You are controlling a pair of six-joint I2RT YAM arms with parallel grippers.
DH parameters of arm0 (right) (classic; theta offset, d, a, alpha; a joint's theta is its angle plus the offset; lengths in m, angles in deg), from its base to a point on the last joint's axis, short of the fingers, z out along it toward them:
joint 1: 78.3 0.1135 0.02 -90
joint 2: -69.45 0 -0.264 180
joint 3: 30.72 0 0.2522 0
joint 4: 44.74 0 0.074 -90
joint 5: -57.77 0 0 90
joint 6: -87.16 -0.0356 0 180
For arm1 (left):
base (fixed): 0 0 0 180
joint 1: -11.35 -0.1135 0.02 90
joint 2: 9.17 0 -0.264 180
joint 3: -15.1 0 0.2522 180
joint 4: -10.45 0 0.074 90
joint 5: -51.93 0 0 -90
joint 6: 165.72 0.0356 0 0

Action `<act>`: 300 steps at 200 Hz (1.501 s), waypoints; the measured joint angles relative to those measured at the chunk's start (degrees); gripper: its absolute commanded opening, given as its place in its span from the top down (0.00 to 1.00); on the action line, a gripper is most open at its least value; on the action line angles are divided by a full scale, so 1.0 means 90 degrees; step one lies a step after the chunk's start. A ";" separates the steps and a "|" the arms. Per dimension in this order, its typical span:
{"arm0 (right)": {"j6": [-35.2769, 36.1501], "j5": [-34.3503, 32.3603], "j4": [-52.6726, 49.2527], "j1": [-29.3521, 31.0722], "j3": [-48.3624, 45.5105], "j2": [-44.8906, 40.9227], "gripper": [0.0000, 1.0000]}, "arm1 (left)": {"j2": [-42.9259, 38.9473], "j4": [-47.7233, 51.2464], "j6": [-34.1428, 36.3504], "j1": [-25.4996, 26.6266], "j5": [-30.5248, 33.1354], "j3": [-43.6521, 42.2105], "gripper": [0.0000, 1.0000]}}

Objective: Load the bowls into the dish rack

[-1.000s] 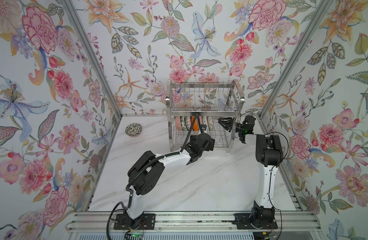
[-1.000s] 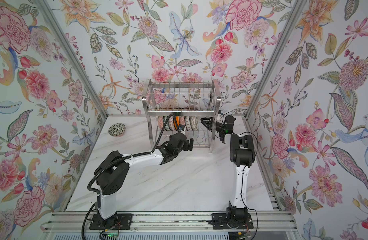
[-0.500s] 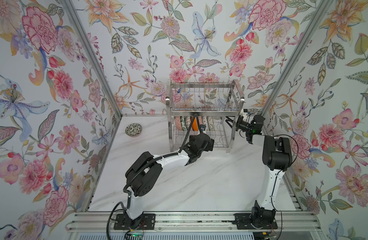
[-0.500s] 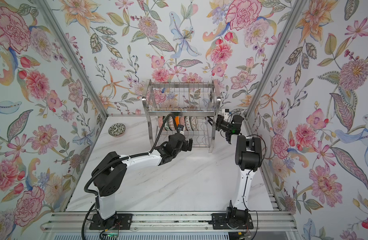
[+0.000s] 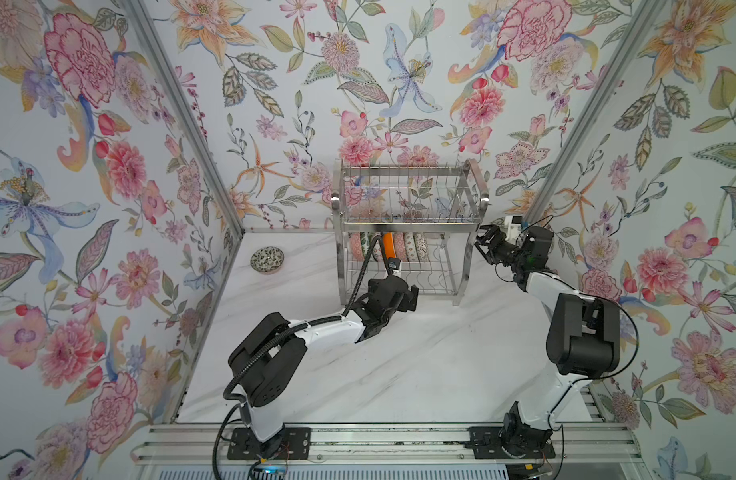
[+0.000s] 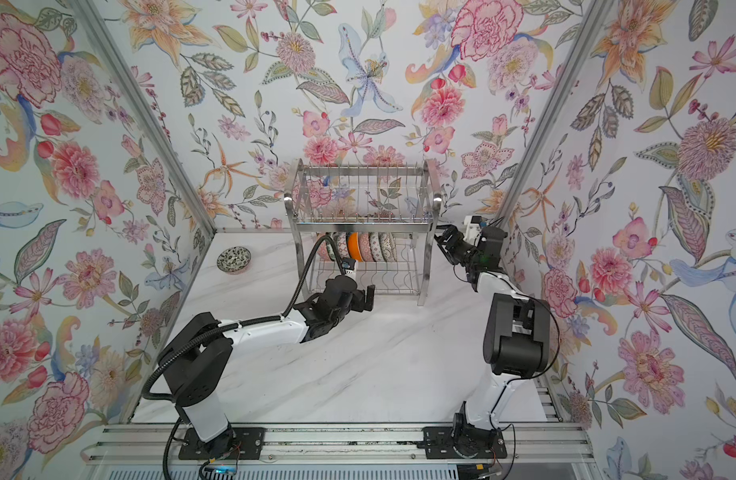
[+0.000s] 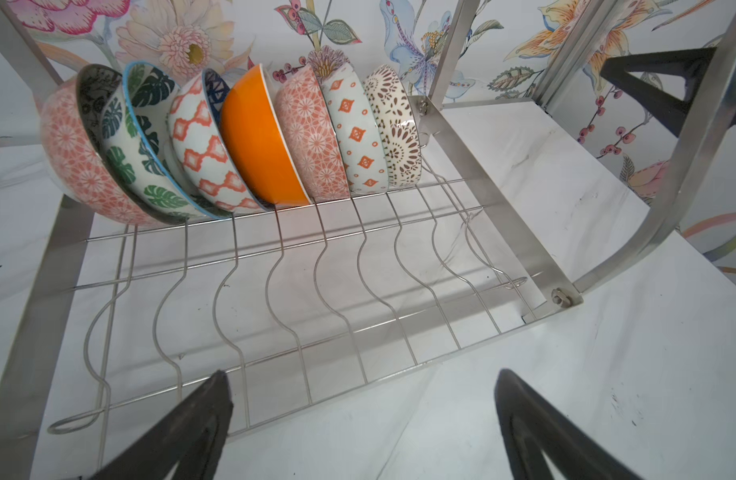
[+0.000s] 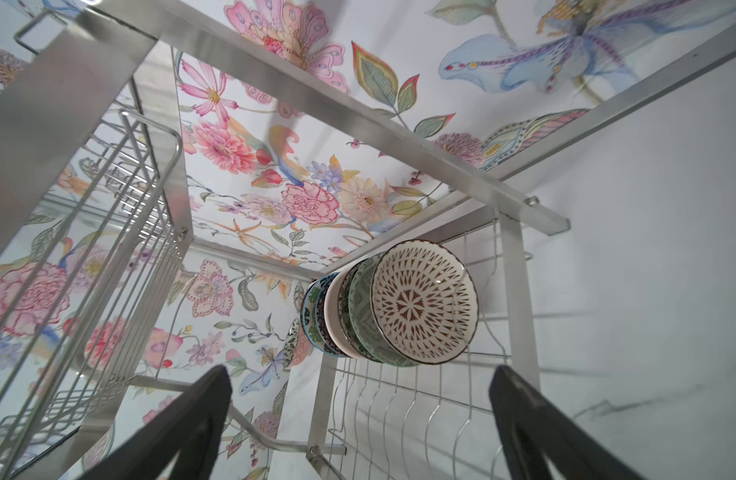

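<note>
Jaws gape empty on my left gripper, six o'clock of the dish rack, and right gripper, three o'clock; seven bowls stand edgewise in its lower tier, an eighth bowl on the table at nine o'clock.

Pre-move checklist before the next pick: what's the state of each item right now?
1. Empty, open left gripper: ok.
2. Empty, open right gripper, beside the rack, not inside it: ok.
3. Loading complete: not ok, one bowl sits on the table near its far left corner.
4. Racked row: ok, seven bowls stand on edge in the lower tier.
5. Room in the lower tier: ok, its front wires are bare.
</note>
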 measured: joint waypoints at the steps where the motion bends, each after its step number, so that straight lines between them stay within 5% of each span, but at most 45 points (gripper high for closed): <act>1: 0.0017 -0.0010 -0.0019 -0.0002 -0.0005 -0.0015 0.01 | -0.0019 -0.0005 -0.0002 0.0000 0.0000 -0.0022 0.01; 121: 0.1688 -0.2159 -0.3422 0.0012 -0.0823 -0.3206 0.01 | -0.2101 0.0017 -0.0330 0.0000 0.0131 -0.1489 0.01; 173: 0.2079 -0.2761 -0.4075 0.0784 -0.1491 -0.3946 0.01 | -0.2679 0.0498 -0.0376 -0.0223 0.0153 -0.1666 0.01; 242: 0.2679 -0.4483 -0.4155 0.3517 -0.1600 -0.3963 0.01 | -0.3662 0.1428 -0.0619 -0.2446 -0.0248 -0.2011 0.02; 300: 0.3198 -0.5217 -0.3424 0.4821 -0.1537 -0.3065 0.01 | -0.2956 0.2314 -0.0316 -0.3869 -0.0680 -0.1251 0.02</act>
